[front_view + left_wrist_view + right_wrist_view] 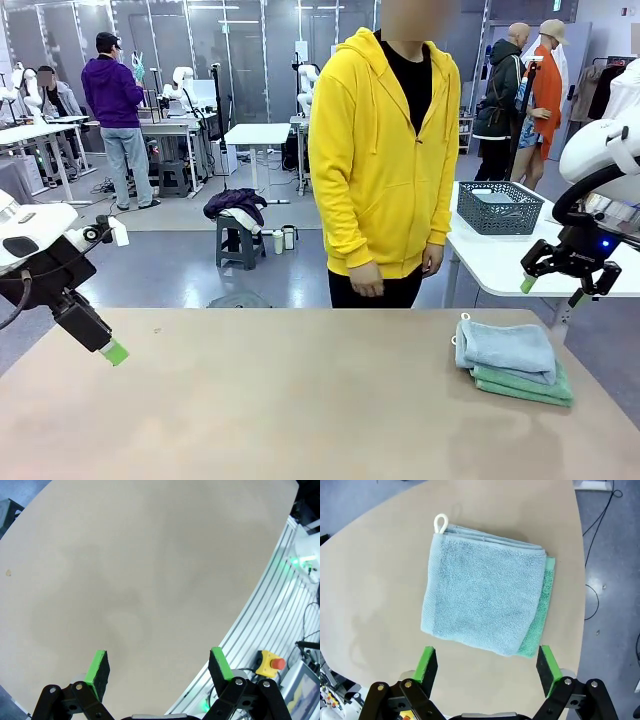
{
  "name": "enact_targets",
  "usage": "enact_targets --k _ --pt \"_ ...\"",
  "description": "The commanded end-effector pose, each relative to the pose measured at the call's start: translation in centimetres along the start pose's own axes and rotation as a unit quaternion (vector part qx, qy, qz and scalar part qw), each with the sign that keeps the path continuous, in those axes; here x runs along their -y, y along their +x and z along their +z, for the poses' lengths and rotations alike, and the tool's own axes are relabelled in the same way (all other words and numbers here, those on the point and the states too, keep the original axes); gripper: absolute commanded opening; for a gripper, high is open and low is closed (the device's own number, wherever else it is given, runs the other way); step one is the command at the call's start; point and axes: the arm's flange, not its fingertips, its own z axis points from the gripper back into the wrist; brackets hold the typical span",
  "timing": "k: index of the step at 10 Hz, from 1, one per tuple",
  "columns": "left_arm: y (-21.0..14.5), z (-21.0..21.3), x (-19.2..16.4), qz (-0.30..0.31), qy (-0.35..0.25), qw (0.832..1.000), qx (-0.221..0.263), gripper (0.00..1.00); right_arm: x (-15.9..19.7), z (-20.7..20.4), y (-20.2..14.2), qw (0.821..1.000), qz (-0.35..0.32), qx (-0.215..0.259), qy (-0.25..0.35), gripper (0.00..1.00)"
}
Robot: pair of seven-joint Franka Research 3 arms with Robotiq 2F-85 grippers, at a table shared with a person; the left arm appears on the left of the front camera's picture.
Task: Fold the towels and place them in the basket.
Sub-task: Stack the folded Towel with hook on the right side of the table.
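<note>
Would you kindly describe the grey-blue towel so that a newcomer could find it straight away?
Start at the beige table and go to its corner on the robot's right, below the right gripper. Two folded towels lie stacked there. The grey-blue towel is the upper one, with a small white loop at one corner; the mint green towel peeks out beneath it.

2 folded towels (512,362) stacked at the tabletop's (280,400) right side near the far edge, 1 on top of the other, the lower one sticking out past the top one's edge. Right pincer (563,278) hangs above the stack's near side, jaws apart. Left pincer (112,350) over the tabletop's left edge, well apart from the stack, jaws apart. Person (385,150) stands behind the far edge, middle. Basket (499,207) sits on another table (500,262) behind, right of the person.
</note>
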Motion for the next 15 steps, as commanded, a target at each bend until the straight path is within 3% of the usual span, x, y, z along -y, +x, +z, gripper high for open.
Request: enact_targets --k 1,14,15 --pt "0.0 -0.1 0.1 0.005 0.006 1.000 -0.004 1.00 0.0 -0.1 0.2 1.000 0.007 -0.002 0.010 1.00" --pt "0.0 0.0 0.0 0.000 0.000 1.000 0.000 1.00 0.0 0.0 0.0 1.000 0.000 0.000 0.000 1.00" --pt "0.8 2.9 0.0 0.016 -0.018 0.999 0.026 1.00 -1.2 1.4 -2.0 0.999 0.032 0.011 -0.004 1.00"
